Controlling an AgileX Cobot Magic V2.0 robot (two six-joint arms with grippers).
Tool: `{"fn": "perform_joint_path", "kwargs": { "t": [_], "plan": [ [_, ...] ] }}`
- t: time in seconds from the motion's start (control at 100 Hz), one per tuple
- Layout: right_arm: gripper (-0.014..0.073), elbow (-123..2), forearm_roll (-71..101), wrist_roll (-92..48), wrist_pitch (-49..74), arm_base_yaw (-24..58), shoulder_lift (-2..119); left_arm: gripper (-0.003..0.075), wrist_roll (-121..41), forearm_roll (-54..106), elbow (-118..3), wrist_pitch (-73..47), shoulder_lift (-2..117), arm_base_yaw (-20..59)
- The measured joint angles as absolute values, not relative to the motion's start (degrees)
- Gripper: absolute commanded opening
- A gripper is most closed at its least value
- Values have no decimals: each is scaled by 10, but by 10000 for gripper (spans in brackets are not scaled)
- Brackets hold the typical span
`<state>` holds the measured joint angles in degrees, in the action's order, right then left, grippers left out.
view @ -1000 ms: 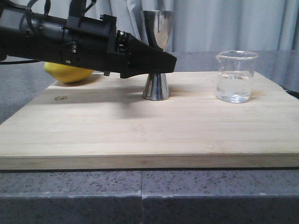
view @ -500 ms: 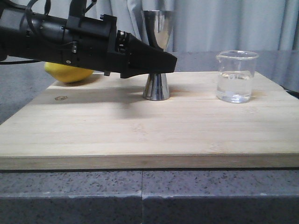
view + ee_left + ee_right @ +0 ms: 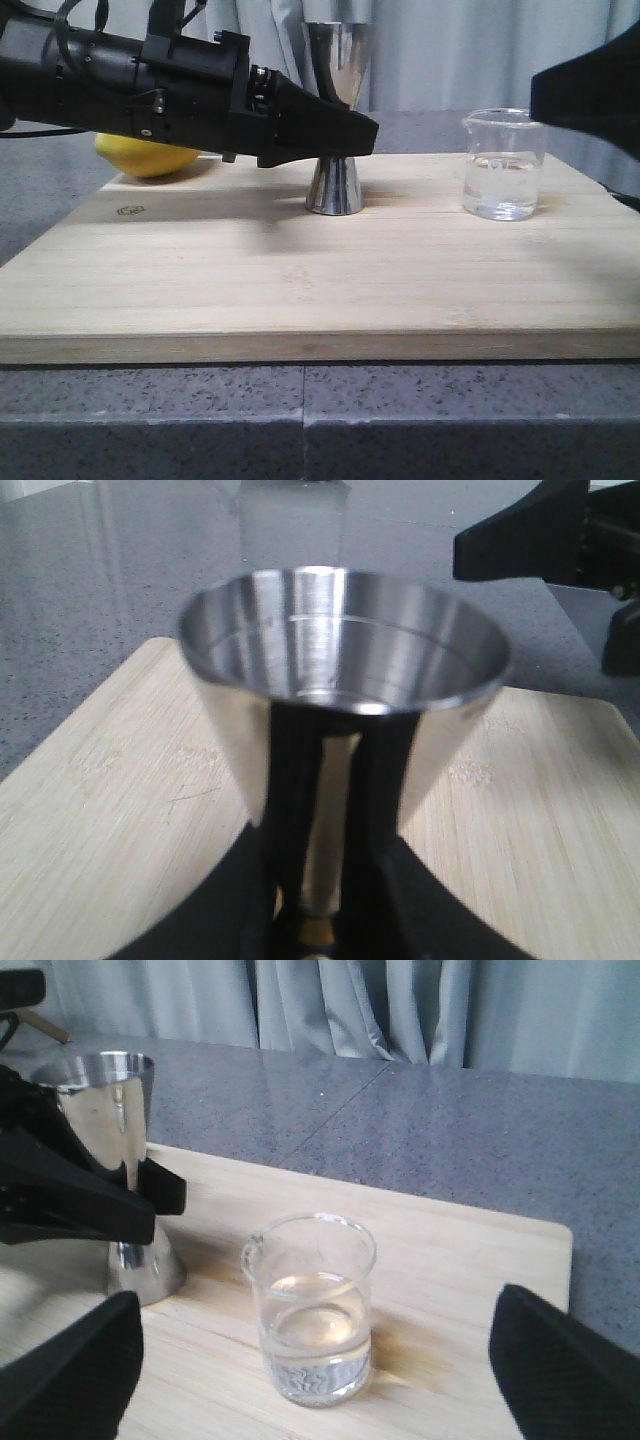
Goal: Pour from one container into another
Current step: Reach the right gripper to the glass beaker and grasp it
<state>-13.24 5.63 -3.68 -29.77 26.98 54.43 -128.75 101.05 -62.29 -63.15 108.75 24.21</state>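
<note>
The steel hourglass jigger (image 3: pixel 335 185) stands upright at the back middle of the bamboo board (image 3: pixel 300 280). My left gripper (image 3: pixel 352 131) reaches in from the left and is shut on its narrow waist, hiding it in the front view. In the left wrist view the jigger's empty cup (image 3: pixel 345 650) fills the frame, and my left gripper (image 3: pixel 322 905) flanks the gold band. The clear glass beaker (image 3: pixel 505 165), about half full of clear liquid, stands to the right. My right gripper (image 3: pixel 585 92) hangs open just above and right of it. The beaker (image 3: pixel 312 1305) sits ahead between its wide-spread fingers (image 3: pixel 75 1360).
A yellow lemon (image 3: pixel 148 156) lies at the board's back left corner, behind my left arm. The board rests on a speckled grey counter (image 3: pixel 300 410). Grey curtains hang behind.
My right gripper has come into the front view from the upper right, close to the beaker. The left arm, jigger and beaker have not moved.
</note>
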Motion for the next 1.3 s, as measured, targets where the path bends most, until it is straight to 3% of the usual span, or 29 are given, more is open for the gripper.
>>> {"fn": "perform_joint_path", "kwargs": {
  "t": [0.43,1.13,1.3],
  "plan": [
    [638,-152,53,-37,-425,270,725,-13,-1287,1011,-623,-632,1088,242],
    [635,-208,53,-32,-453,270,842,-13,-1287,1011,-623,-632,1088,242],
    [503,-210,53,-32,-455,270,846,-13,-1287,1011,-623,-632,1088,242]
  ]
}}
